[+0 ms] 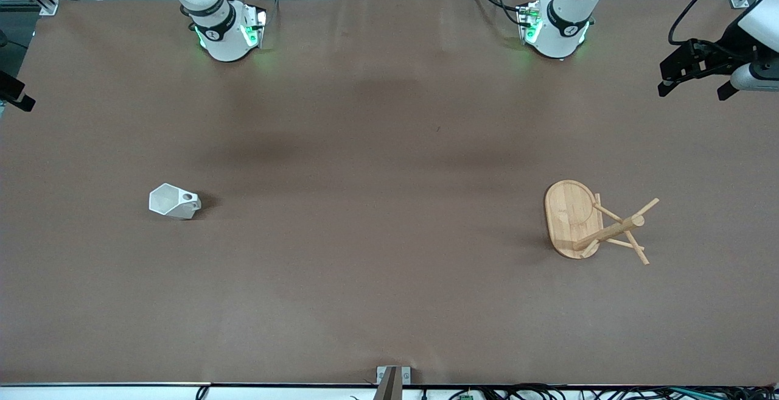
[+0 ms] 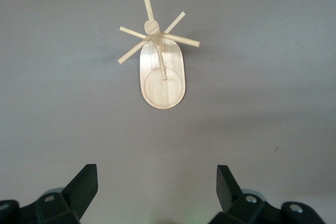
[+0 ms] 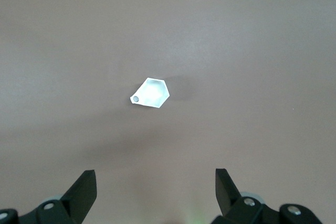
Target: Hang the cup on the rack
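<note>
Item: cup (image 1: 174,201) on its side; rack (image 1: 593,222) well apart. Left gripper (image 2: 157,190), right gripper (image 3: 156,190): jaws wide, empty. You risk faceted walls slipping.

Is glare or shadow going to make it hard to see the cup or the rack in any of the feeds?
Right wrist view: the cup is washed out bright, facets lost, handle hole still visible. Front view: the cup shows its facets and a small dark shadow; soft arm shadows darken the table. Left wrist view: the rack is evenly lit.

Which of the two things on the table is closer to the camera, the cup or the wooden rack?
The rack, but only slightly. Its oval wooden base lies a bit lower in the front view than the white cup, which lies toward the right arm's end of the table.
</note>
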